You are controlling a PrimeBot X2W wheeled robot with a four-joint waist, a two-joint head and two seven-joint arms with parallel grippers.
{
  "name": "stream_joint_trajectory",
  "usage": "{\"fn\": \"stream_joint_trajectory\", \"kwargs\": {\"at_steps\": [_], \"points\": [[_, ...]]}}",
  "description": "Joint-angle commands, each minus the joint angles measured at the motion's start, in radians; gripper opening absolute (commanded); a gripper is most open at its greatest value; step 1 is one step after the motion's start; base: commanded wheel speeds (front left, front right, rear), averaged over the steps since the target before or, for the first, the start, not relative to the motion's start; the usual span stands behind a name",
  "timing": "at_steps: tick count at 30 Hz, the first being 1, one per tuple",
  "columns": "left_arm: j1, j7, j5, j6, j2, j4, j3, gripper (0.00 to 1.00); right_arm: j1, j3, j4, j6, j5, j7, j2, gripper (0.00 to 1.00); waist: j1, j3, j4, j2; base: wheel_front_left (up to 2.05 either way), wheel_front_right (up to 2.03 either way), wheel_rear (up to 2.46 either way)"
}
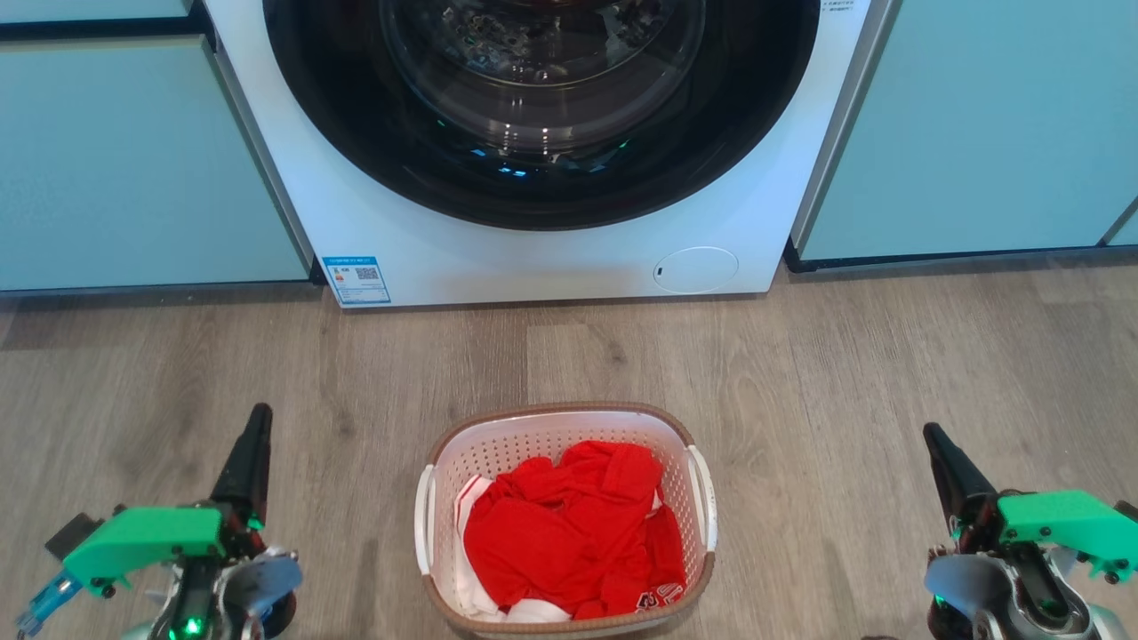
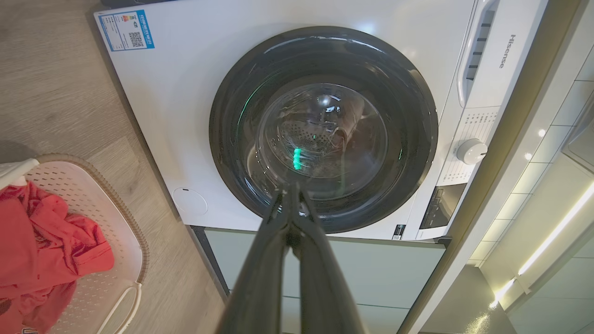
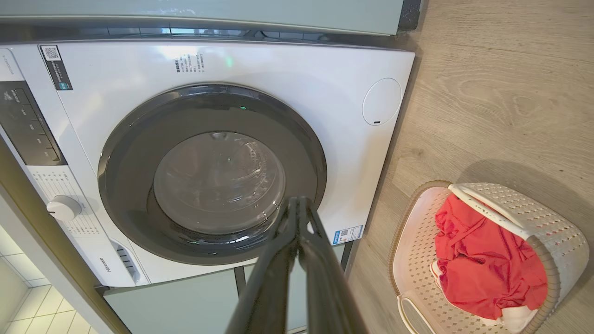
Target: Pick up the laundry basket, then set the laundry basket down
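Open floor (image 1: 845,400) either side of laundry basket (image 1: 560,412), washing machine (image 1: 498,253) beyond

I'm looking into a home laundry corner. A white front-loading washing machine (image 1: 551,258) with a round dark glass door is built in between flat-fronted pale blue-green cabinets (image 1: 133,160), one on each side of it. Grey-brown wood-look plank flooring (image 1: 889,356) runs right up to its base. On the floor in front of the machine stands a small white perforated plastic laundry basket (image 1: 498,453) with a brown woven-look rim, holding crumpled red clothing (image 1: 569,533). Above the machine I can make out glossy pale wall tiles (image 2: 568,99).
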Motion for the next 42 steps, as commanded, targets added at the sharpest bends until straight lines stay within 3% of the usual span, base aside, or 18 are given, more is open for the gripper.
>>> {"fn": "stream_joint_trajectory", "kwargs": {"at_steps": [1,42], "points": [[-0.062,0.008,-0.021,-0.007,0.008,-0.034,0.039,0.0,-0.063,0.013,-0.038,0.004,0.022,0.011,-0.011,0.0,0.0,0.0,0.0,0.0,0.0,0.0,0.0],[-0.063,0.01,-0.018,-0.007,0.006,-0.034,0.042,0.0,-0.064,0.001,-0.037,0.004,0.013,0.02,-0.003,0.0,0.0,0.0,0.0,0.0,0.0,0.0,0.0]]}}
